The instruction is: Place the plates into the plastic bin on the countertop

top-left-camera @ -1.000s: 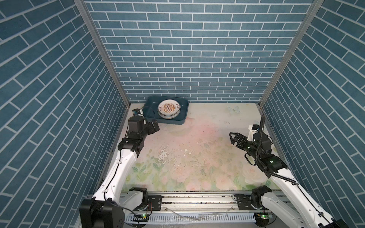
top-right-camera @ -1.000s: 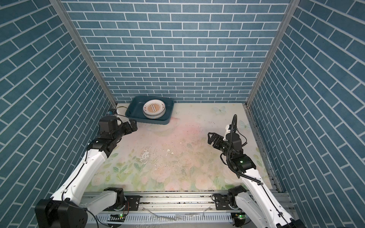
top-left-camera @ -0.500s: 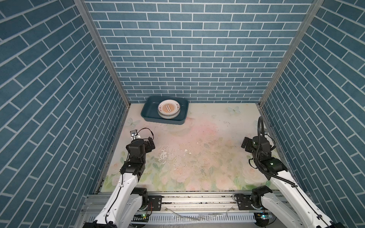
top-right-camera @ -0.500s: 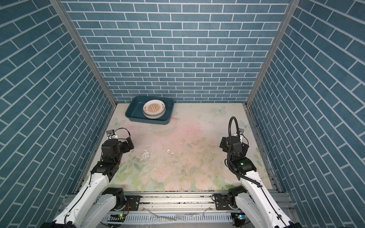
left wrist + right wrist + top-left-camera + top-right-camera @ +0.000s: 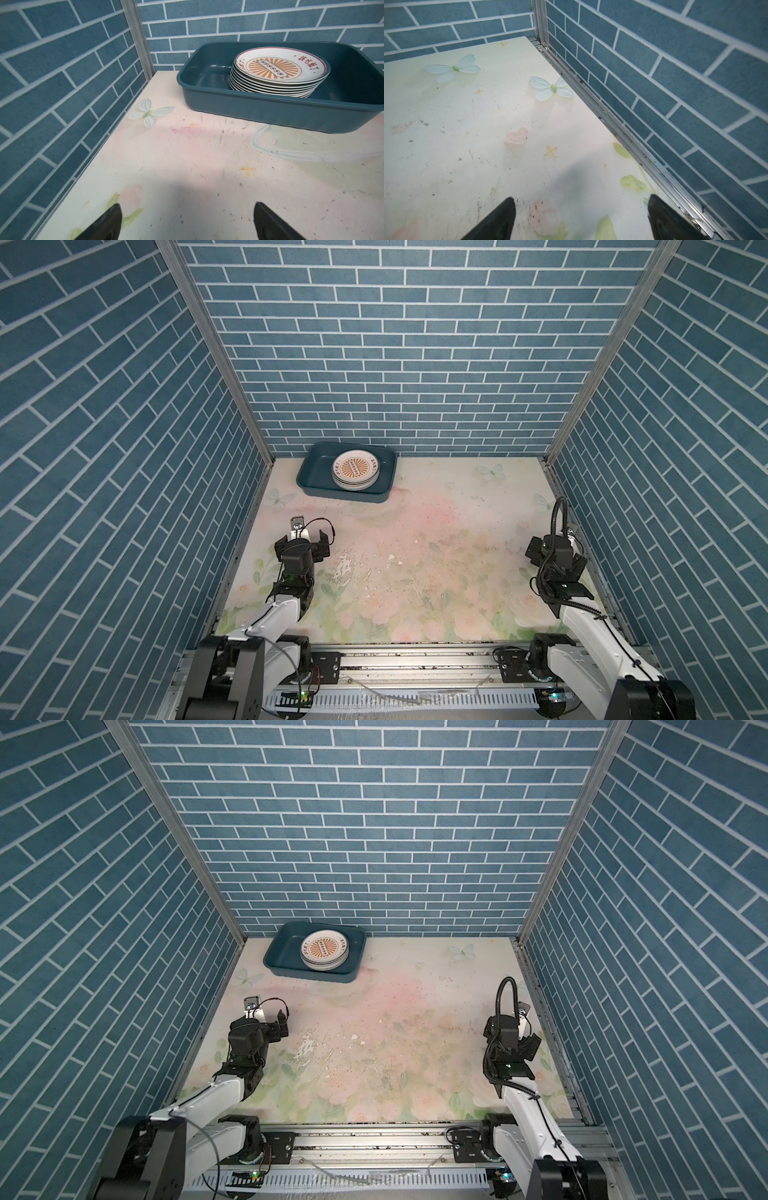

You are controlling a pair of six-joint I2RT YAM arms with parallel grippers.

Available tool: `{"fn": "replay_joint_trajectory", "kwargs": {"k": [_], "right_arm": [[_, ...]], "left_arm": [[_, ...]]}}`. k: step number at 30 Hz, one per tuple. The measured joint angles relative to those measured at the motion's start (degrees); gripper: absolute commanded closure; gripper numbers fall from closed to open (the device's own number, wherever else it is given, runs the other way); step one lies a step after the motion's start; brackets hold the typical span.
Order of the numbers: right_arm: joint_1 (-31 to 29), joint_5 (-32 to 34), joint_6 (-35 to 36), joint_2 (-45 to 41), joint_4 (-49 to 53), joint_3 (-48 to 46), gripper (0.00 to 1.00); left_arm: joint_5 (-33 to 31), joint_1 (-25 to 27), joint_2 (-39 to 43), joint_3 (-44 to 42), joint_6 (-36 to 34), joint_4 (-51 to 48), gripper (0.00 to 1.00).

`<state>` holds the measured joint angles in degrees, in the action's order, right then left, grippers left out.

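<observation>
A stack of several white plates lies in the right half of the teal plastic bin, at the back left of the floral countertop. The top plate has an orange sunburst centre. The left wrist view shows the plates inside the bin, well beyond my left gripper. In both top views my left gripper is open and empty, low near the left wall. My right gripper is open and empty beside the right wall.
Blue brick-pattern walls close in the left, back and right. A metal rail runs along the countertop's right edge. The grey rail with both arm bases crosses the front. Small specks and worn patches mark the countertop's middle.
Both arms have drawn back toward the front. The left gripper moved away from the bin. The right gripper swung out to the right wall. Both stayed open.
</observation>
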<state>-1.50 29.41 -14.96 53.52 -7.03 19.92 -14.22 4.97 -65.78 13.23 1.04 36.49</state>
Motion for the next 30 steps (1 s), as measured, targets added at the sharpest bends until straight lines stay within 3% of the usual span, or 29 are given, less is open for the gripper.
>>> {"fn": "replay_joint_trajectory", "kwargs": {"k": [7, 15, 20, 30], "right_arm": [[3.10, -6.82, 0.96, 13.60, -12.02, 0.02, 0.01], [4.48, -14.10, 1.95, 21.73, -23.65, 0.26, 0.01], [4.70, -18.27, 2.89, 25.75, -25.05, 4.15, 0.02], [5.70, -29.31, 5.97, 28.22, -24.55, 7.69, 0.02]], "left_arm": [[3.19, -0.04, -7.41, -0.09, -3.48, 11.15, 0.00], [5.73, -0.31, -16.55, -0.70, -5.64, 23.21, 0.00], [7.65, -0.59, -21.66, -0.35, -6.12, 25.73, 0.00], [15.10, -5.95, -21.66, 1.68, -4.52, 25.16, 0.00]]}}
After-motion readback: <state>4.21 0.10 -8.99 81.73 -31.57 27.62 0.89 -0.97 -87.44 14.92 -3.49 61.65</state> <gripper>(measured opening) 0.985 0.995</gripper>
